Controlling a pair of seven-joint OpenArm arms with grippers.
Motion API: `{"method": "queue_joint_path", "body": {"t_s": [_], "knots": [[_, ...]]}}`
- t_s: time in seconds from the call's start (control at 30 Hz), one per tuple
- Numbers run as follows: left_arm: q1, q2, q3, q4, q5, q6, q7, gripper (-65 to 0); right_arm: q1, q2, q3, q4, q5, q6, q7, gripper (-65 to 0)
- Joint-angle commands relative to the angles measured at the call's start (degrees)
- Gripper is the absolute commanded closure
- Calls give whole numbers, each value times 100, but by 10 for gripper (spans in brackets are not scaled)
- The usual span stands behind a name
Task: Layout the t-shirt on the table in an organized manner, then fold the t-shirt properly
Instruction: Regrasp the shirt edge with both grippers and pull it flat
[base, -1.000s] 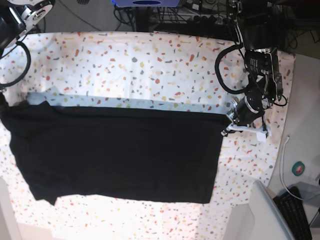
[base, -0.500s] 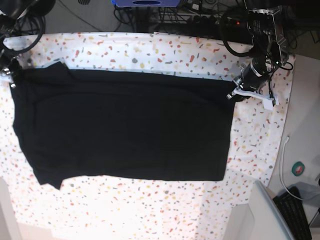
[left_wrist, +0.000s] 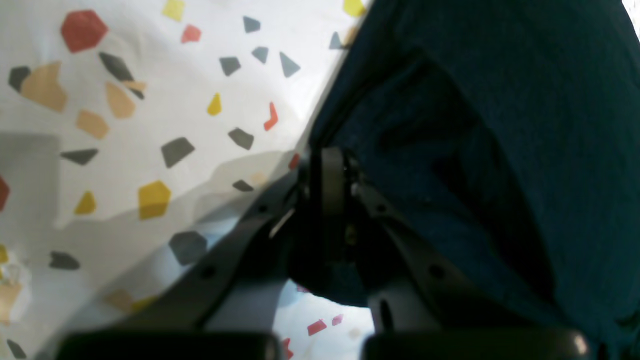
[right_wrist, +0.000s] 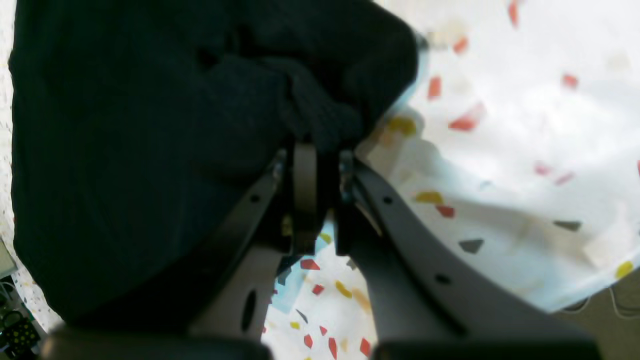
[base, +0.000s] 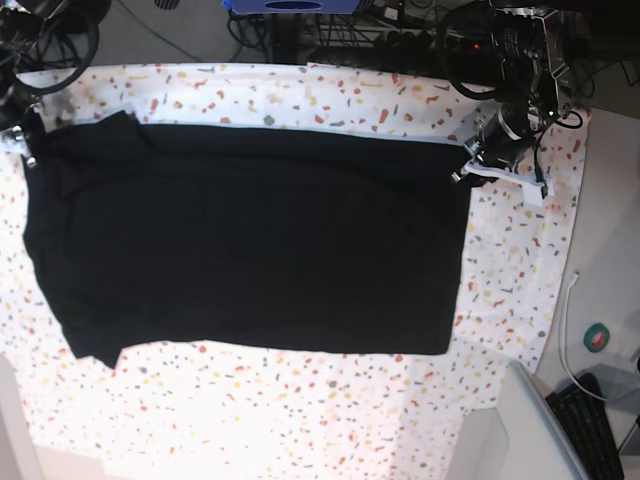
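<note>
The black t-shirt (base: 250, 240) lies spread wide over the flecked white table (base: 300, 95), one sleeve hanging toward the near left. In the base view my left gripper (base: 468, 165) sits at the shirt's far right corner, and my right gripper (base: 25, 140) at its far left corner. In the left wrist view the left gripper (left_wrist: 340, 170) is shut on a pinch of the t-shirt (left_wrist: 500, 125), low over the table (left_wrist: 150, 100). The right wrist view has the right gripper (right_wrist: 322, 152) shut on a bunched fold of the t-shirt (right_wrist: 150, 125) above the table (right_wrist: 500, 125).
Off the table's right edge lie a white cable (base: 565, 330), a small round green object (base: 598, 338), a keyboard (base: 590, 425) and a grey panel (base: 515, 430). Dark cables and equipment (base: 400, 35) crowd the far side.
Both grippers have carried the shirt's upper edge toward the far side of the table. The shirt now lies higher in the base view and more stretched out.
</note>
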Motion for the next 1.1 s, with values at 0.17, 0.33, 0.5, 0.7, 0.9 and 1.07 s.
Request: {"method": "queue_joint_path", "body": {"t_s": [0.17, 0.33, 0.5, 0.7, 0.9, 1.07], "knots": [[117, -53, -16, 99, -50, -29, -93, 0, -33, 80, 6, 103, 67, 39, 59, 0], [196, -53, -24, 116, -50, -29, -93, 0, -33, 115, 24, 103, 49, 39, 15, 0], [284, -53, -24, 134, -50, -29, -93, 0, -42, 124, 24, 103, 40, 39, -82, -222], [583, 0, -455, 767, -50, -29, -58, -242, -227, 124, 32, 279, 40, 39, -82, -270], [706, -44, -895, 978, -59, -29, -58, -392, -412, 124, 32, 630, 40, 21, -56, -270], [978, 0, -1449, 1866, -76, -29, -49, -388, -473, 115, 199, 1219, 31, 21, 67, -270]]}}
